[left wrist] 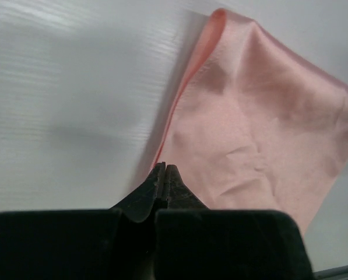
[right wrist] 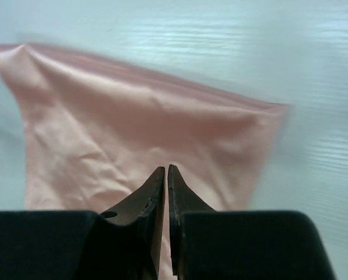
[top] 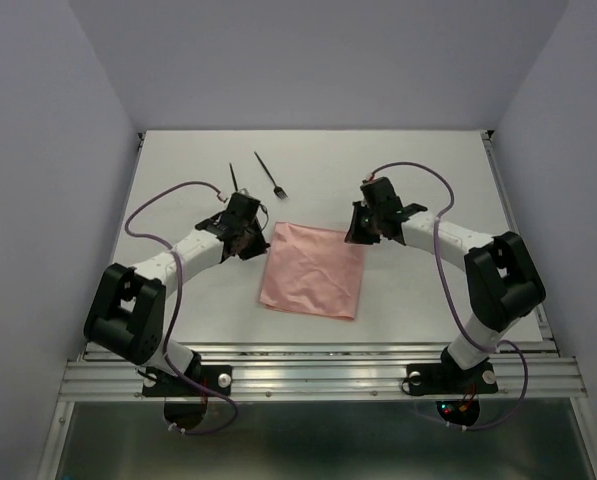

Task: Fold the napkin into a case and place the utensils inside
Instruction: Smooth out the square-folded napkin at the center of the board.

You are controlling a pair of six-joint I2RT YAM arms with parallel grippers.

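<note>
The napkin (top: 313,270) lies in more than one layer in the middle of the surface (top: 428,170), roughly square and lightly creased, with a fold already made. The left gripper (left wrist: 164,169) sits at its far-left corner and the right gripper (right wrist: 166,170) at its far-right corner. Both have their jaws pressed together. In the wrist views the cloth runs right up to the tips and its edge looks raised, but neither gripper is holding it.

Beyond the napkin, toward the far left, lie the fork (top: 270,175) and a second utensil (top: 234,178). The second is too small to identify. Both are well apart from the cloth.

The main risk is the thin, slippery fabric:
- **Slipping out:** if one pinch holds only the very edge, that corner could slide free as the fold is carried toward the near side, leaving the cloth skewed or bunched.
- **Uneven travel:** if the two arms move at different rates, the fold line would twist and the case would come out crooked.
- **Dragging:** carrying the corners too low could pull the whole napkin along the surface.
</note>
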